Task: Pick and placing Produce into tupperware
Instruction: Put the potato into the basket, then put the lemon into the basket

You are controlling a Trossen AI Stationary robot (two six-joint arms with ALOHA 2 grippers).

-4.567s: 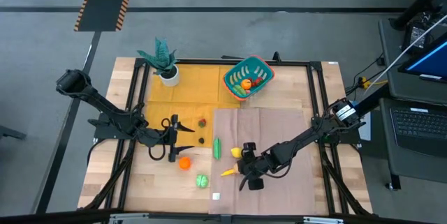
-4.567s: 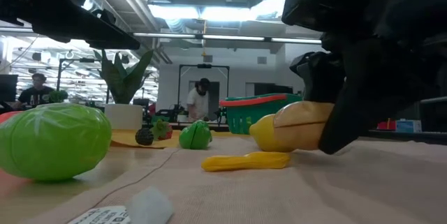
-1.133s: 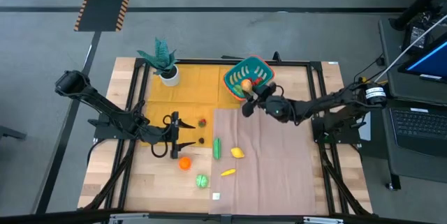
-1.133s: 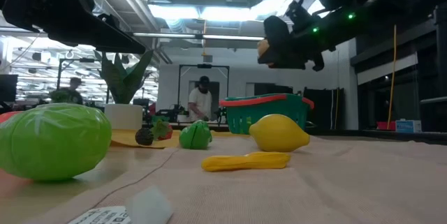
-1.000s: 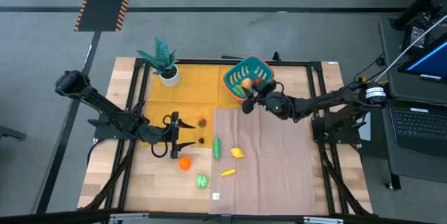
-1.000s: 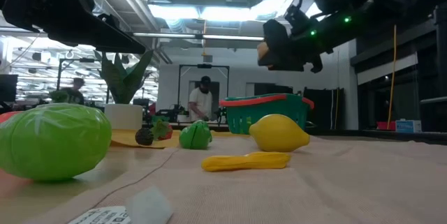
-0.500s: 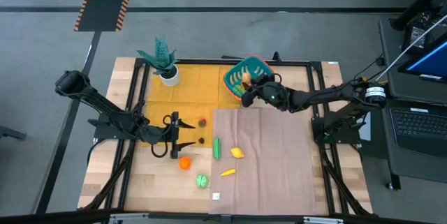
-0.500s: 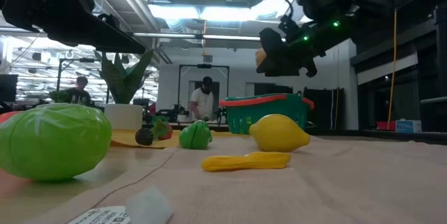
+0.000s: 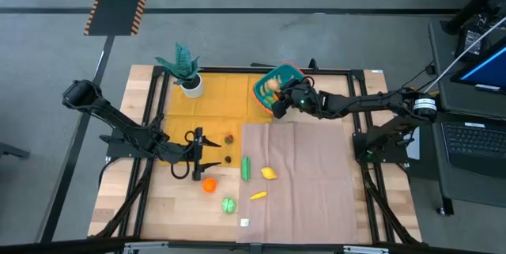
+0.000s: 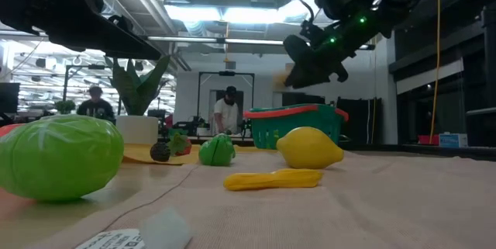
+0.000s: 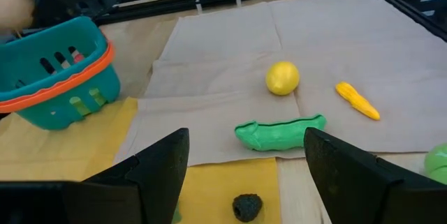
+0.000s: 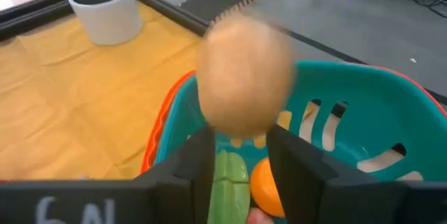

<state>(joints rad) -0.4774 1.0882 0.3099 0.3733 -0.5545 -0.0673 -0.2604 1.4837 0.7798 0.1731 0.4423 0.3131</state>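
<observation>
Wooden table (image 9: 316, 214), tan cloth. We see the right gripper (image 12: 241, 144) above the tupperware (image 12: 349, 123), tan potato (image 12: 244, 77) between its fingers. Left gripper (image 11: 244, 165) idle, wide.

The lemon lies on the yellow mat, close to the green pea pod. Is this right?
Not quite. The lemon lies on the brown cloth, not on the yellow mat; the left wrist view shows this. It is indeed close to the green pea pod.
</observation>
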